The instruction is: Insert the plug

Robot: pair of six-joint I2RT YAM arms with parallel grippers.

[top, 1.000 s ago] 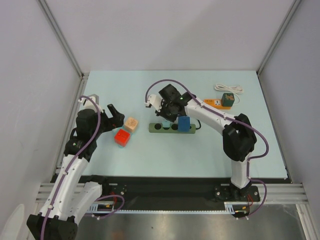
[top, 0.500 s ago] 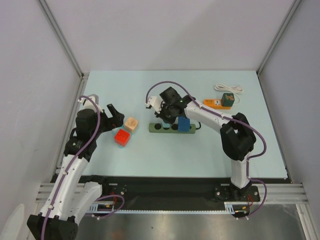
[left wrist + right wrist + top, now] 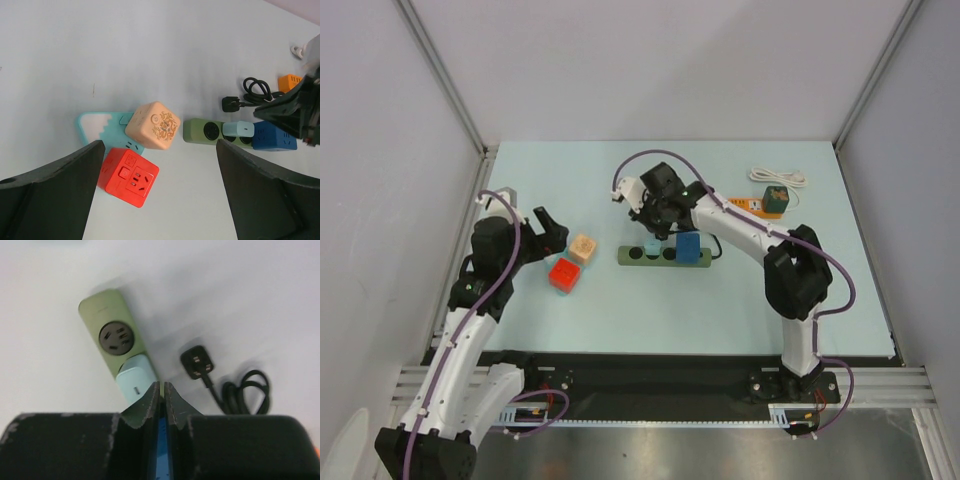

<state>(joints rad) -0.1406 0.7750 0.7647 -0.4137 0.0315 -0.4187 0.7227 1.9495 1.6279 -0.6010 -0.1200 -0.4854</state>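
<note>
Power strip [image 3: 107,315] and plug [image 3: 135,384] look smooth matt plastic (table [image 3: 620,310] matt too).

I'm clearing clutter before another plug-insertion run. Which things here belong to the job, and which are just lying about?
Job: green power strip, light blue plug on it, right gripper over the plug.

Lying about: red cube, peach cube, blue cube on the strip, black plug with cord, orange block, green block, white cable.

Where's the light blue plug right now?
Top view, mid-table: the plug sits on the green strip, between its empty end socket and the blue cube, beside the right gripper.
</note>
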